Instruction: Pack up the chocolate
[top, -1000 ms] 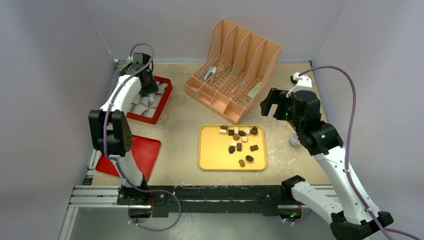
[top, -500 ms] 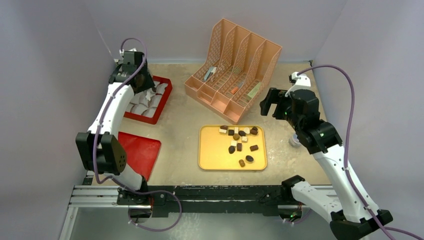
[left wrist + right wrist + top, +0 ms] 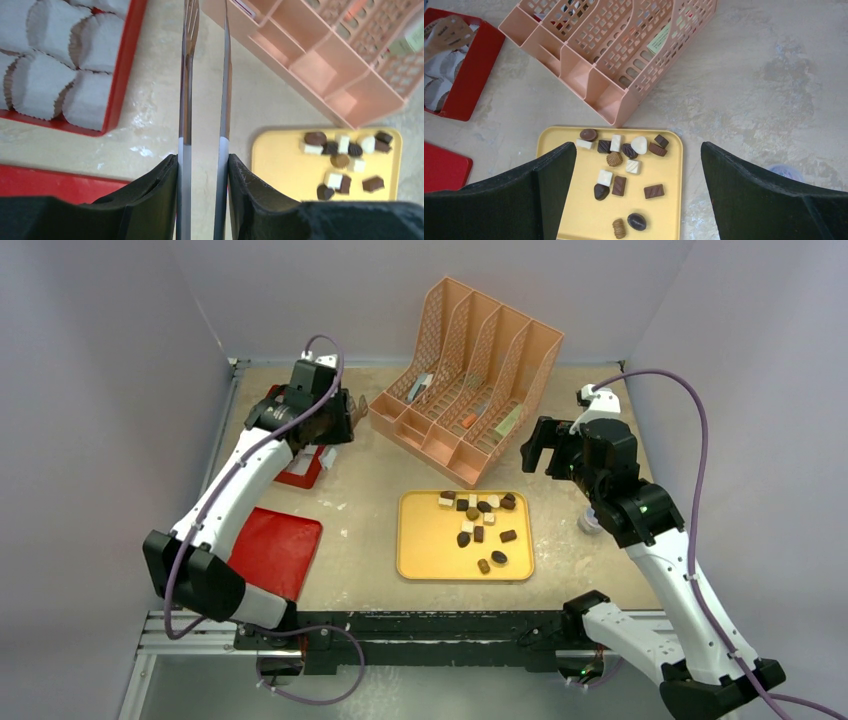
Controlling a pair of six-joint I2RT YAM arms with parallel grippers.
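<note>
Bright even light — faint soft shadows; wrist views slightly soft.

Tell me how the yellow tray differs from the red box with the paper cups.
The yellow tray holds loose chocolates; the red box holds empty-looking white paper liners. The yellow tray lies mid-table, in front of the pink organiser; the red box sits toward the far left. Both are shallow, rectangular and flat on the table.
</note>
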